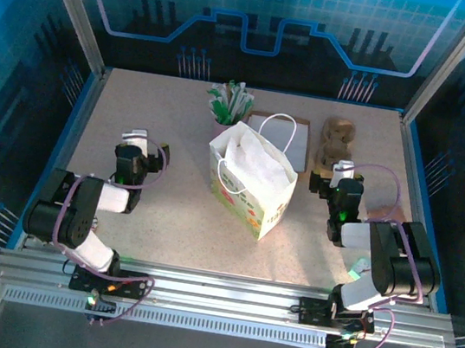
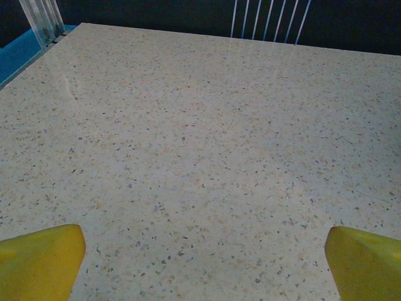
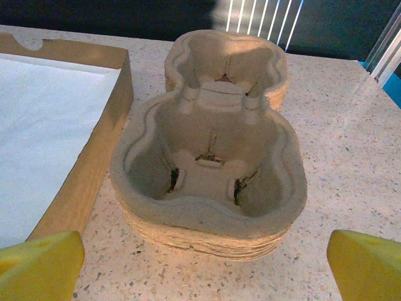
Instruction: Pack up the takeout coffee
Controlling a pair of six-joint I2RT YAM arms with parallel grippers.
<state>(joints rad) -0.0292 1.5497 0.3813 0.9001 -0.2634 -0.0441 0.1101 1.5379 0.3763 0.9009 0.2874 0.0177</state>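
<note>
Gripping state, left: left gripper (image 2: 203,260) is released, its yellow fingertips (image 2: 41,260) spread wide above the bare speckled beige tabletop (image 2: 200,125), with nothing between them.
Gripping state, right: right gripper (image 3: 203,266) is also released, jaws wide, poised just in front of the stack of brown moulded cardboard cup carriers (image 3: 207,169); no contact.
Coffee location: the position of the small white tapered paper cup and its black round plastic lid cannot be told from these views.
Bag: the white paper carrier bag with cord handles and coloured print (image 1: 252,190) stands upright mid-table between the two arms. Crumpled white paper (image 1: 253,155) fills its mouth and would hide anything inside.
Neighbours: the pink cup of green-and-white sachets (image 1: 228,103) is just behind the bag. The flat brown cardboard tray with a white liner (image 3: 103,138) lies just beside the carrier stack.
Handling (judged): the cup is light if empty and top-heavy if filled. Its thin paper wall dents under a hard squeeze, and the smooth tapered side lets it slide down through loose jaws.
Grasp point (judged): across the upper wall, just under the rolled rim, where the lid stiffens the cup. Keep it upright and use gentle closure.
Risk (judged): pinching the lid itself may pop it off, and a mid-wall squeeze may buckle the cup.
</note>
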